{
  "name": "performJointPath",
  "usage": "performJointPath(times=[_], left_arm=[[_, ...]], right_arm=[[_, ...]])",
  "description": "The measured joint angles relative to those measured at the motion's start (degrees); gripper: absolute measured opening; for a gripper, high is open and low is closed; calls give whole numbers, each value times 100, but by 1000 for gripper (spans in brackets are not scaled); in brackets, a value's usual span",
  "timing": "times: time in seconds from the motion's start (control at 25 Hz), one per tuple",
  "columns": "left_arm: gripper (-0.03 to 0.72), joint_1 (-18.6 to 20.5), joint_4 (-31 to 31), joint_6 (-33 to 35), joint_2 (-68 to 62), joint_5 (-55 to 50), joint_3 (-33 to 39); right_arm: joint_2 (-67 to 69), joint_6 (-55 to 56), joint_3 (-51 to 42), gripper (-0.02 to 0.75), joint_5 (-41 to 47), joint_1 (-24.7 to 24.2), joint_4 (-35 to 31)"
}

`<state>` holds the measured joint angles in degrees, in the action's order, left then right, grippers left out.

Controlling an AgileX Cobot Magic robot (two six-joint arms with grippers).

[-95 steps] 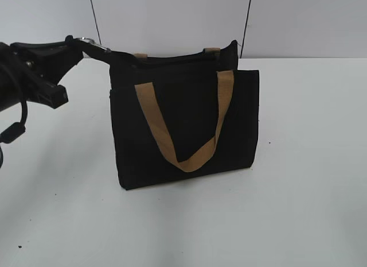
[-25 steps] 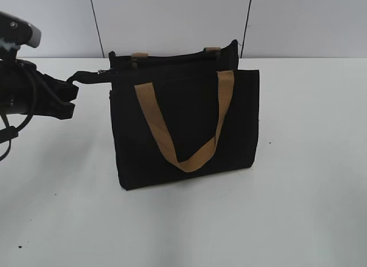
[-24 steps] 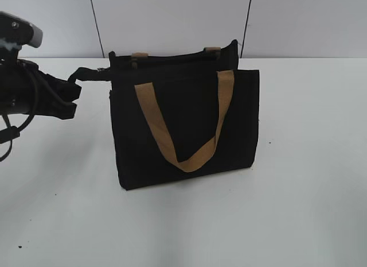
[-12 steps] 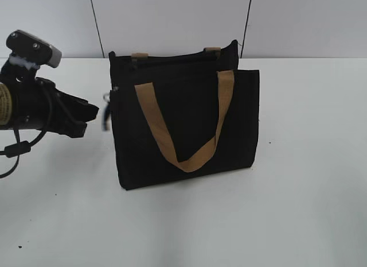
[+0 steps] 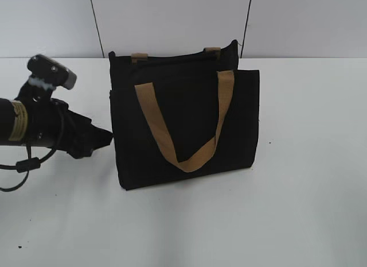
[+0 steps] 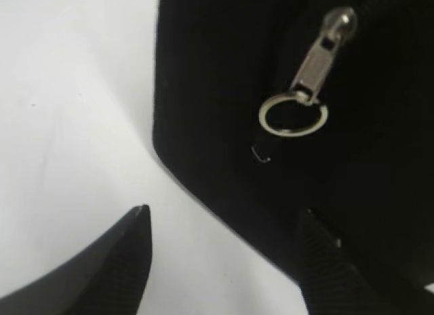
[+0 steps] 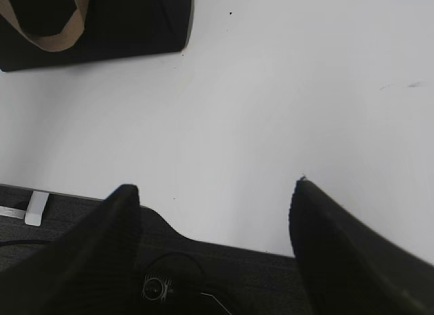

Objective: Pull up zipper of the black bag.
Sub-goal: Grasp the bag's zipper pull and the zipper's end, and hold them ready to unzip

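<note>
The zipper's silvery metal pull tab (image 6: 313, 64) hangs ahead; my left jaws (image 6: 224, 223) gape empty, so I centre on its ring before closing.

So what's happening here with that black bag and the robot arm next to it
The black bag stands upright on the white table. The left gripper is open at the bag's left side and holds nothing; the zipper pull with its metal ring hangs free against the fabric just beyond the fingertips. The right gripper is open too, over bare table, well away from the bag.
</note>
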<state>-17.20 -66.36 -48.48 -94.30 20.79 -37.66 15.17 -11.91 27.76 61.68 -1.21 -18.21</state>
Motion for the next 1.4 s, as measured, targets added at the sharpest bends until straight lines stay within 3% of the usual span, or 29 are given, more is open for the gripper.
performJointPath(times=[0.24, 0.44, 0.56, 0.88, 1.2, 1.4], left_arm=[[484, 0, -666, 76, -781, 329, -288], [389, 0, -687, 456, -1222, 578, -635], [369, 0, -655, 516, -1320, 755, -671], [317, 233, 25, 526, -1318, 1429, -612], [317, 663, 105, 534, -1179, 2265, -73], [317, 674, 596, 1136, -1184, 2381, -20]], right_arm=[[0, 0, 0, 524, 0, 0, 0], [0, 0, 0, 524, 0, 0, 0], [0, 0, 0, 524, 0, 0, 0], [0, 0, 0, 524, 0, 0, 0], [0, -5, 0, 524, 0, 0, -1], [0, -5, 0, 524, 0, 0, -7]])
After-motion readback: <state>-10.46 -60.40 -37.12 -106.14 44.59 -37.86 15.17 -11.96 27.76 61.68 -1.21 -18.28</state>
